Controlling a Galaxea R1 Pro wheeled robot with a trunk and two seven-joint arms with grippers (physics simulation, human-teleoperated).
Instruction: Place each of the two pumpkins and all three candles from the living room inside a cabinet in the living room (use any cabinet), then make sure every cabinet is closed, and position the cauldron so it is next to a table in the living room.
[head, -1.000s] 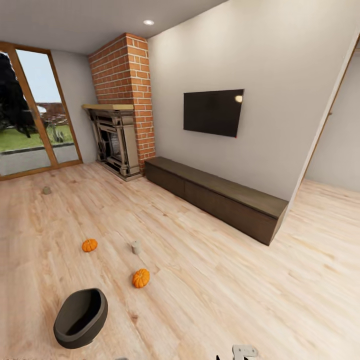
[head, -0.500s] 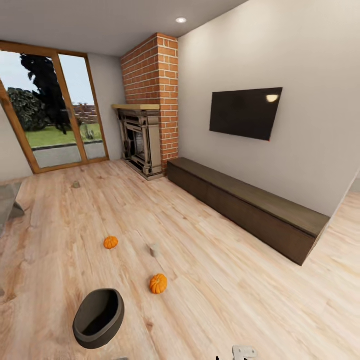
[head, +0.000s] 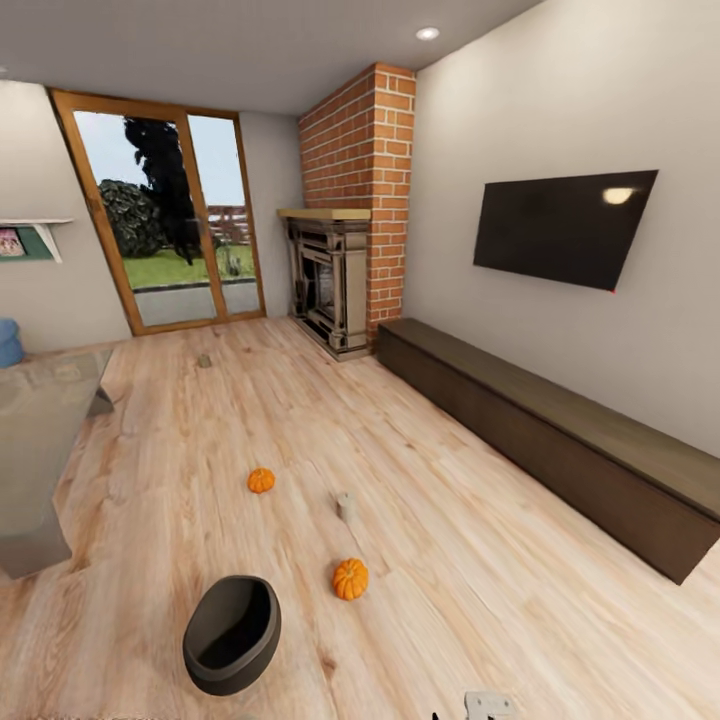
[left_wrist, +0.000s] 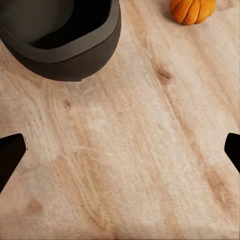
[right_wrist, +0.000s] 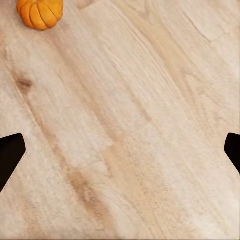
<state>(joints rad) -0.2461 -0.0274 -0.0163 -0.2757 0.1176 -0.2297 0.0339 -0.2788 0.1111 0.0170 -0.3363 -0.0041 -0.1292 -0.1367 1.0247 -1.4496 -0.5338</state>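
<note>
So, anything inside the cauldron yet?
The cauldron looks empty: only its dark inner wall shows. The near rim hides part of the bottom, so that part cannot be checked.

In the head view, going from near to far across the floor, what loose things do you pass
cauldron → nearer pumpkin → nearer candle → farther pumpkin → far candle by the glass door.

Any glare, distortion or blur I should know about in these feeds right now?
Head view: wide-angle bend, door frame and walls lean; ceiling light glints on the TV; the table reflects faintly. Both wrist views: soft, slightly blurred floor grain, fingertips dark at the edges, pumpkin clipped.
</note>
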